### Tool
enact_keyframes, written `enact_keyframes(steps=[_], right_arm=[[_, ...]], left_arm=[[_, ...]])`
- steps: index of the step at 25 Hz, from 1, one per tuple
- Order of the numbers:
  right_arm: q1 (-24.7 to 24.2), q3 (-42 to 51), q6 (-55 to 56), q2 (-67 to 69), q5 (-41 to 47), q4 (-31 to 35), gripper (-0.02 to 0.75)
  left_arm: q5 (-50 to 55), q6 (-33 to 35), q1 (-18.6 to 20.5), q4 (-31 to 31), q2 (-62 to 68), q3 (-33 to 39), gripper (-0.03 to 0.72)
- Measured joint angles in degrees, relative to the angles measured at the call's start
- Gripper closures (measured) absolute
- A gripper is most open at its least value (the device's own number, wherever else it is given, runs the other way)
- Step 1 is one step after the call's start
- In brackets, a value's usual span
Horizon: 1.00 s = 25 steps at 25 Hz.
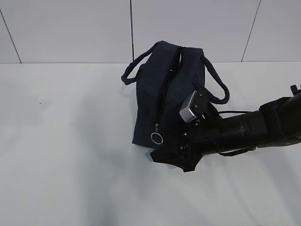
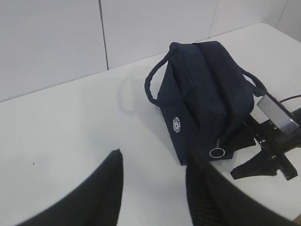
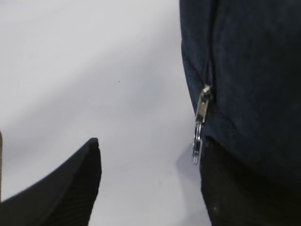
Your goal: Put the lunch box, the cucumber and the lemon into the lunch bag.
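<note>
The lunch bag [image 1: 162, 99] stands upright near the middle of the white table [image 1: 66, 155], its 2 loop handles drooping to either side and its zipper run open down the near end, where the metal ring pull [image 1: 156, 137] hangs just above the tabletop; the right gripper [image 1: 171, 157] sits low at that end, jaws spread, with the ring just beside 1 finger [image 3: 235, 188] and nothing pinched between them; the left gripper [image 2: 153, 193] hangs well back from the bag, jaws also apart and empty. The lunch box, the cucumber and the lemon are not in view in any picture. The bag looks soft and light, fabric that will likely sag or slide if tugged, so the ring pull seems the place to take hold for closing, perhaps with the other arm steadying a handle [image 1: 129, 73] or the bag's side; the ring is thin, smooth metal and could slip from the pads. The table is plain, matte and pale; behind it runs a light panelled wall [image 1: 70, 28] with dark seams.
</note>
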Motion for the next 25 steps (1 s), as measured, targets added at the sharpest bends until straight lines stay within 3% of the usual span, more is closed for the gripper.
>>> enact_keyframes(steps=[7,15,25], right_arm=[[0.00,-4.03,5.37,4.58,3.62,0.10,0.242],[0.00,-4.03,5.84,4.93,7.67,0.10,0.328],[0.13,-5.06,9.40,5.07,3.42,0.10,0.339]], left_arm=[[0.00,0.00,0.00,0.00,0.00,0.00,0.371],[0.00,0.00,0.00,0.00,0.00,0.00,0.371],[0.00,0.00,0.00,0.02,0.00,0.00,0.371]])
